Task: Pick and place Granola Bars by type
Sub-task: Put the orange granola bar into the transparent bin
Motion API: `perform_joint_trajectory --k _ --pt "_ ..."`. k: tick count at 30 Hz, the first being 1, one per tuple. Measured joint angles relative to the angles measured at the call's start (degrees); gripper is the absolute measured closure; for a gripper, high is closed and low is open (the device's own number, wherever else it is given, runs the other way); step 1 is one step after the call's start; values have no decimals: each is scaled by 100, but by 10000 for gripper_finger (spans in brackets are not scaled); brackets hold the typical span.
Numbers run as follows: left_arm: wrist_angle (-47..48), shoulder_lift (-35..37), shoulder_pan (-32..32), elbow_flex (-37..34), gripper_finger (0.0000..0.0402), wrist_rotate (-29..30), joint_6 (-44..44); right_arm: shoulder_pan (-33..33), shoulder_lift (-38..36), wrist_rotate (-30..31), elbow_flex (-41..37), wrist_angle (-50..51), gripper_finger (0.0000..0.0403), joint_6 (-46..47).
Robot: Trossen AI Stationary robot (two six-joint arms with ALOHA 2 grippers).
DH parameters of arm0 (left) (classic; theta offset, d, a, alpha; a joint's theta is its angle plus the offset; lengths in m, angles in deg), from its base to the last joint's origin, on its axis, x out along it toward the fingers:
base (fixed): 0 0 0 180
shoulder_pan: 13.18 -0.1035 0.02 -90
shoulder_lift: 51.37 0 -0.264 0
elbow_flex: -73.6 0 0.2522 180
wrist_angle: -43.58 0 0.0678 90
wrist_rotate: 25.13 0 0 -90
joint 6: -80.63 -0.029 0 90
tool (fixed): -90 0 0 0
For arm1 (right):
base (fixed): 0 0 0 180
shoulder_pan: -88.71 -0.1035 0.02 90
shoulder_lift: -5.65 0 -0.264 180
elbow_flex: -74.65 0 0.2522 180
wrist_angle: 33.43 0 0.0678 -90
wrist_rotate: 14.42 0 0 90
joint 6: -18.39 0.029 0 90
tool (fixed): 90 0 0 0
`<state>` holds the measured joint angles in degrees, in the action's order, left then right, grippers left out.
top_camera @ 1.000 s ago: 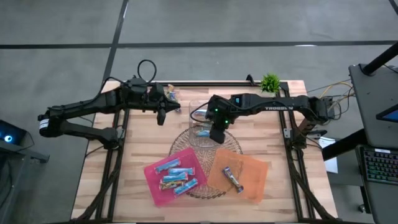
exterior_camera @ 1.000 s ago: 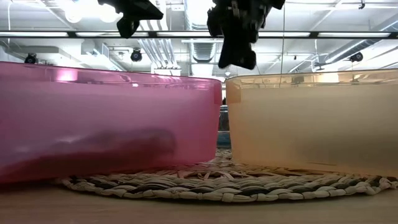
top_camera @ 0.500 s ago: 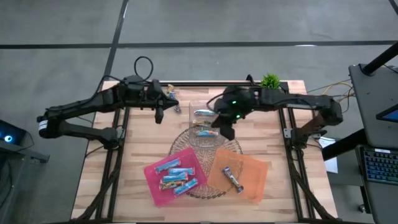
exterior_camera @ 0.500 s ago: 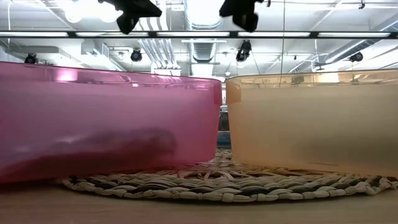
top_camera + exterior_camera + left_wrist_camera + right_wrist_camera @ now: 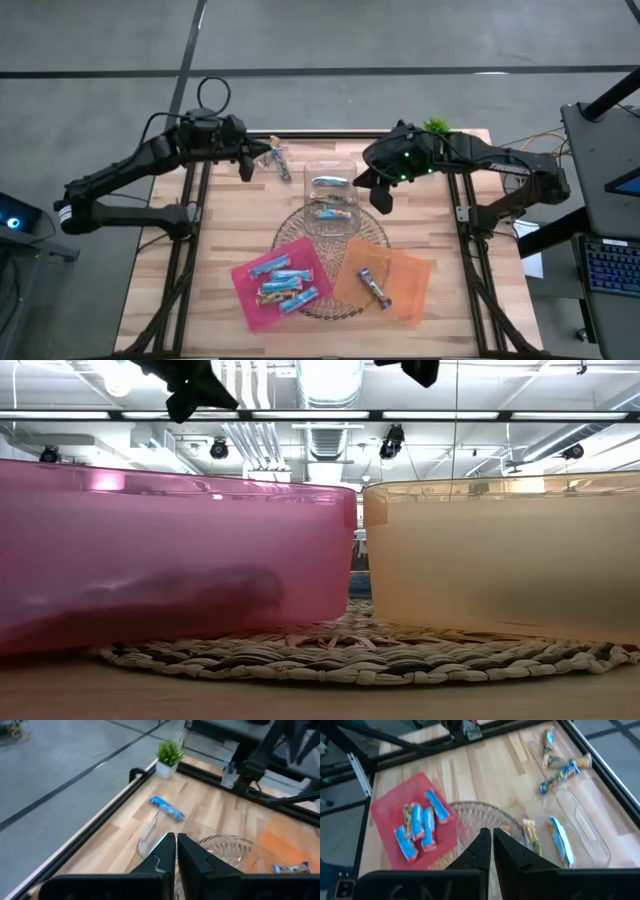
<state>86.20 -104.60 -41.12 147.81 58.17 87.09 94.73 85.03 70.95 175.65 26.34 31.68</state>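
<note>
Looking down from above, I see both arms have pulled back toward the far edge of the table compared with a second ago. The right gripper (image 5: 385,197), which was hanging over the clear plastic box (image 5: 331,190), now sits at about three o'clock of it, jaws pressed together and empty. The left gripper (image 5: 246,168) has retreated to roughly ten o'clock of the box, also closed on nothing, near a few loose bars (image 5: 279,160) by the table's far rail. Three bars remain inside the box. The pink tray (image 5: 245,290) holds five blue and tan Granola Bars (image 5: 283,284), and the orange tray (image 5: 410,285) holds one dark bar (image 5: 374,287).

From table height, only the two tray walls fill the view; the right gripper has climbed almost out of the top edge, where before it hung lower between the trays.

Through the left wrist camera, its fingers (image 5: 165,851) meet with no gap, and a blue bar (image 5: 167,808) lies on the wood at twelve o'clock ahead.

Through the right wrist camera, its fingers (image 5: 481,847) are likewise shut and bare, two of the box's bars lying at about three o'clock.

My reading: no bar was taken on this pass, and sorting is perhaps half done.
</note>
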Motion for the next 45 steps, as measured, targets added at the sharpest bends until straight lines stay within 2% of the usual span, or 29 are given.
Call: perform_joint_trajectory --k 5,12,17,20,26,32,38,42,45 --pt "493 -24 -290 82 371 -76 -26 0 -52 33 -4 320 390 7" --pt "1469 -168 -746 252 279 -70 -121 0 -80 67 -15 440 390 19" --pt "1953 -464 -1170 438 221 30 -701 6 -80 186 -15 438 390 -18" --pt "2192 -777 -1521 707 202 61 -1205 6 -80 186 -15 438 390 -18" --pt "2773 -1700 -2065 1358 193 62 -2525 4 -80 184 -15 438 390 -21" --pt "3076 -2604 -2197 1748 193 174 -3788 2 -80 184 -15 442 390 -1" --pt "3082 -3332 -2199 1706 193 838 -4904 2 -79 182 -15 462 390 8" --pt "3070 -3794 -2210 1706 193 1293 -5202 -2 -80 182 -15 469 390 61" --pt "3069 -4078 -2221 1704 193 1382 -5300 -2 -78 180 -15 477 390 108"
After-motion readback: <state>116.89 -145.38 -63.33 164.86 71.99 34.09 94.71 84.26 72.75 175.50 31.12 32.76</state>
